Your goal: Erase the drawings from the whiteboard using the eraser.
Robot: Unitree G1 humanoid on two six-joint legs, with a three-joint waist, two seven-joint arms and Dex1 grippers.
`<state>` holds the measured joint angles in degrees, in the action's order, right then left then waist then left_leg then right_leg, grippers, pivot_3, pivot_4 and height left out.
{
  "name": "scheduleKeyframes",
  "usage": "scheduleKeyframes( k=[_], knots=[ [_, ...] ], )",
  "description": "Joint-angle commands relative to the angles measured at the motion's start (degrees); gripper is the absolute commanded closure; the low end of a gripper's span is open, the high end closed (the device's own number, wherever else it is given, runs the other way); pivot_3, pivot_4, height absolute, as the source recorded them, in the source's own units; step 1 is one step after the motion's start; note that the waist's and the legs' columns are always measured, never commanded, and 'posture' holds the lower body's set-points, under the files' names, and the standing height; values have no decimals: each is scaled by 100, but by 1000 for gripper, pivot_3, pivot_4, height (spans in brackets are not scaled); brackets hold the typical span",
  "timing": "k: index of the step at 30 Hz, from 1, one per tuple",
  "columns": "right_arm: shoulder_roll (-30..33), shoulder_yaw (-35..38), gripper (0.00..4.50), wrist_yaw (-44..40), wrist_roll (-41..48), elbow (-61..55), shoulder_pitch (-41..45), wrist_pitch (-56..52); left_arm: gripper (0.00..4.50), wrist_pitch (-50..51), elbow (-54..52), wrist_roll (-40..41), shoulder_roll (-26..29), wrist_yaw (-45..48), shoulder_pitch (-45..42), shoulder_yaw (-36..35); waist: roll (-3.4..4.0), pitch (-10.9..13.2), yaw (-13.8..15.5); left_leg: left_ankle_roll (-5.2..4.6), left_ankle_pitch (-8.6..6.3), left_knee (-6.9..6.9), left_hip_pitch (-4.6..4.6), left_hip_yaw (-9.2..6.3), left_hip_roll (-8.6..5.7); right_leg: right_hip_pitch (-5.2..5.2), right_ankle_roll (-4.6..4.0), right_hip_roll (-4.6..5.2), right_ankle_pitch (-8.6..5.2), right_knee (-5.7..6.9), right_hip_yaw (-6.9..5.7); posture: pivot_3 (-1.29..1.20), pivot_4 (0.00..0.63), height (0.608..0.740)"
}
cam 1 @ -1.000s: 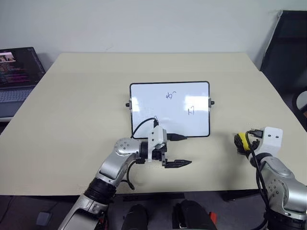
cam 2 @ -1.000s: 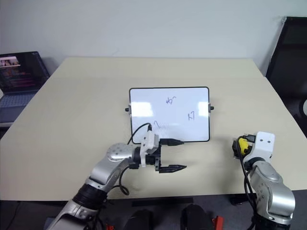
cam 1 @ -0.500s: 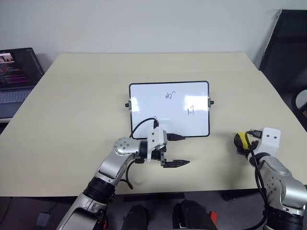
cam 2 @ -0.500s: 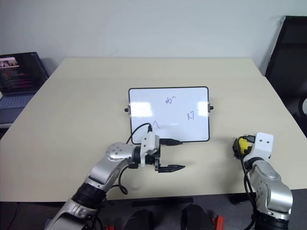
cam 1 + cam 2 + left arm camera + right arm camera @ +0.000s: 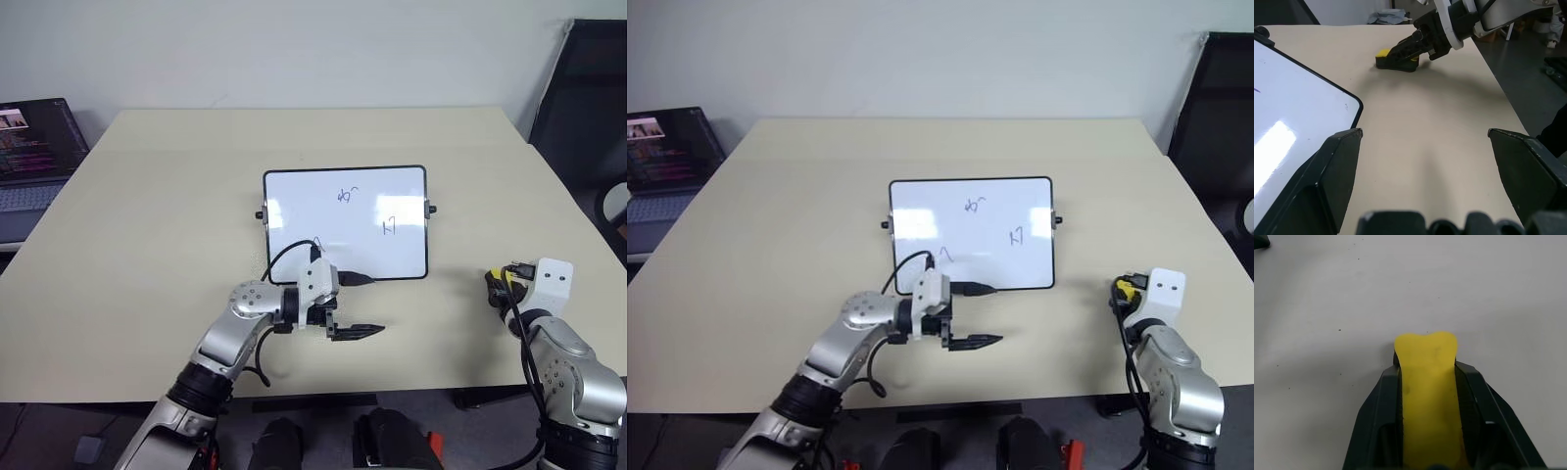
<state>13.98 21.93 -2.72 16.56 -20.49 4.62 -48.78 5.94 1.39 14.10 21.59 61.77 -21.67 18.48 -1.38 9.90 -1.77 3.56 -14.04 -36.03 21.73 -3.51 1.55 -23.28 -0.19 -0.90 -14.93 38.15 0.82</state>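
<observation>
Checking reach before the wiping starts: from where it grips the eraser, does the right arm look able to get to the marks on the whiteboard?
Probably yes. The right gripper is shut on the eraser, and bare table lies between it and the whiteboard; the left gripper sits below the board's near edge, off that path.

In your right wrist view, the right gripper (image 5: 1427, 377) has its two black fingers (image 5: 1378, 421) pressed against both sides of the yellow eraser (image 5: 1427, 396), whose squeezed front end rests on the pale table (image 5: 1327, 308).
</observation>
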Motion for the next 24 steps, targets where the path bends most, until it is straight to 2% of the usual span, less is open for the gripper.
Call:
scheduleKeyframes(
  k=[1,7,11,19,24],
  knots=[
    [68,67,3403,-8,6,-74,23,136,0,-56,-105,-27,21,-29,-83,-86,0,0,0,0,0,0,0,0,0,0,0,0,0,0,0,0,150,740],
    [214,-284,3403,-160,-201,-167,109,724,0,-226,73,-253,-94,-461,-160,-216,0,0,-2,0,0,0,-1,5,0,-1,4,0,2,-1,5,0,150,740],
    [259,-682,3403,-352,-391,-138,232,1315,0,-815,553,-672,-252,-1071,-355,-355,0,1,-4,0,0,0,-2,6,1,-2,6,-1,3,-1,6,0,150,740],
    [280,-1282,3403,-530,-764,130,757,2079,0,-1442,1278,-1393,-357,-2122,-693,-472,0,1,6,0,0,-1,0,11,-1,-3,12,-1,7,-7,11,0,150,740],
    [169,-1733,3403,-663,-978,330,1168,2533,0,-1575,1477,-1505,-393,-2359,-789,-472,-1,1,0,0,0,0,-1,12,0,-6,12,0,7,-6,11,0,150,740]
  ],
)
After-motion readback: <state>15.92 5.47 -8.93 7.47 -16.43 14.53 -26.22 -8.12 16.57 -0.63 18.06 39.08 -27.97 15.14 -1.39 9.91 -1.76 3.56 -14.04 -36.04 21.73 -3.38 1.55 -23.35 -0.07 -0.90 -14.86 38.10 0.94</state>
